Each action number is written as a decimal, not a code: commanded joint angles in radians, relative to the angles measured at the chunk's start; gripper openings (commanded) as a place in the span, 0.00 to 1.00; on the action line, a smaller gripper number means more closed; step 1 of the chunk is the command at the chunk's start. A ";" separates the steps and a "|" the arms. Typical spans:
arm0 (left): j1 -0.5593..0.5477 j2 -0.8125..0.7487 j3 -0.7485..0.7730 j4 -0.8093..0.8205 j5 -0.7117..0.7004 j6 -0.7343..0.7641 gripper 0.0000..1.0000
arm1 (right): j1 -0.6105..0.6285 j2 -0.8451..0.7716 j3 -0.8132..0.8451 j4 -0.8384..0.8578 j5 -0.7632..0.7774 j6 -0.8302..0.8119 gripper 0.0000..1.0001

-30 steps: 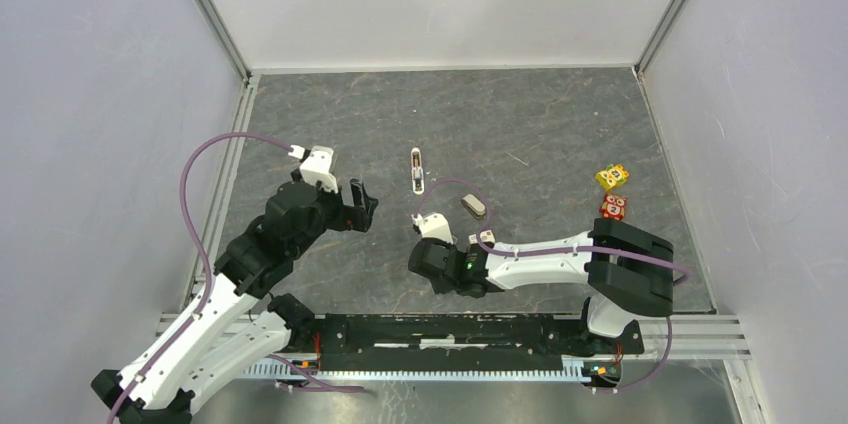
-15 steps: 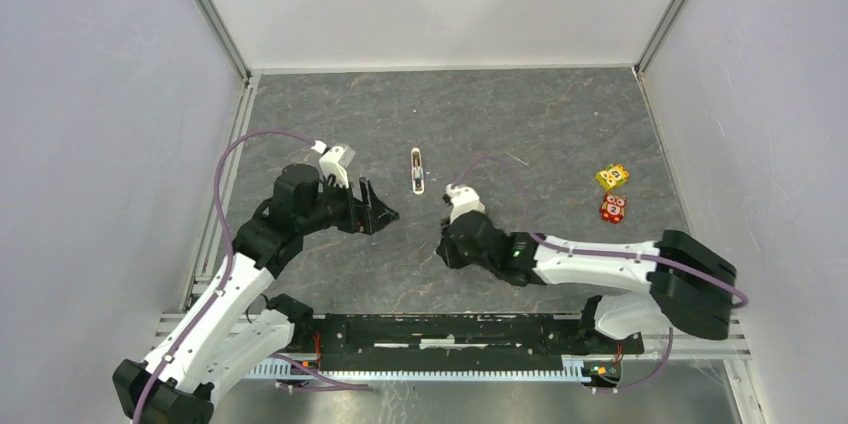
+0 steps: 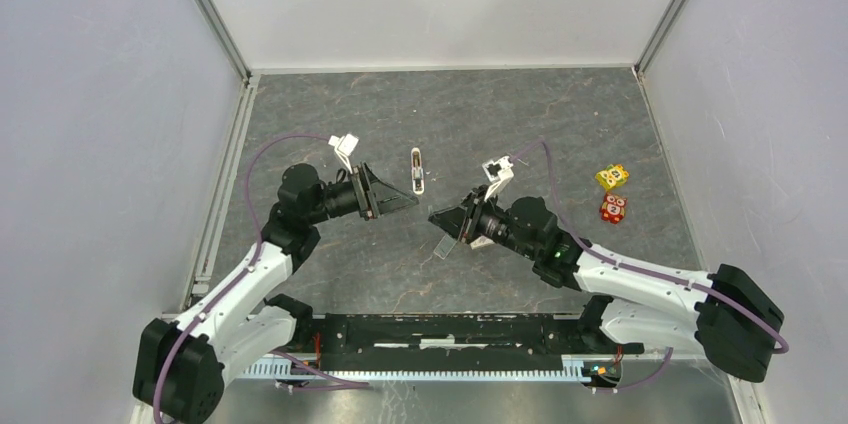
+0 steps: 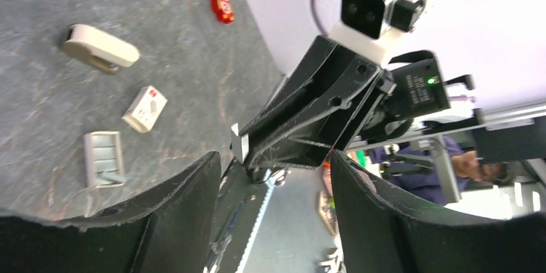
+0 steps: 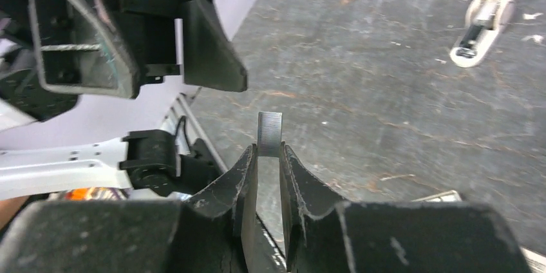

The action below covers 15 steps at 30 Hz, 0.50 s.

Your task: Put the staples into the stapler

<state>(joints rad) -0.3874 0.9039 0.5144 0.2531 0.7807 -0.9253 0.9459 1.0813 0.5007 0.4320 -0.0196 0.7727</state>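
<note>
From above, the left gripper and the right gripper point at each other tip to tip near the middle of the grey table, with a small gap between them, both well apart from the side walls and the rear wall. The stapler lies opened out just beyond that gap, lengthwise toward the rear wall, touching neither gripper. A yellow cube and a red cube sit near each other by the right wall, well apart from the arms. The right arm covers the table behind its gripper, and what that gripper grips is too small to tell here. The left wrist view shows what lies there: a beige oblong piece, the whitish box with its red mark, and the clear lid, all flat on the table, near one another but apart, the lid closest to the table's near edge. It also shows the left fingers spread wide, with the right gripper framed in the gap between them. The right wrist view shows the staples: a thin grey strip standing out from the right gripper's tips, pinched between its pressed-together fingers, lifted off the table and near the left gripper's tips without touching them; the stapler lies at that view's upper right corner
</note>
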 commanded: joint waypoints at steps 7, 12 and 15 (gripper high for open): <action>0.005 0.019 -0.031 0.377 0.073 -0.236 0.66 | -0.005 -0.009 -0.058 0.318 -0.118 0.141 0.24; 0.003 -0.004 -0.059 0.396 0.082 -0.226 0.64 | -0.005 0.009 -0.071 0.400 -0.132 0.174 0.24; 0.002 -0.014 -0.068 0.402 0.085 -0.225 0.64 | -0.005 0.019 -0.068 0.420 -0.139 0.182 0.24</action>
<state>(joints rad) -0.3874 0.9154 0.4564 0.5808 0.8326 -1.1118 0.9459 1.0889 0.4324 0.7429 -0.1349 0.9260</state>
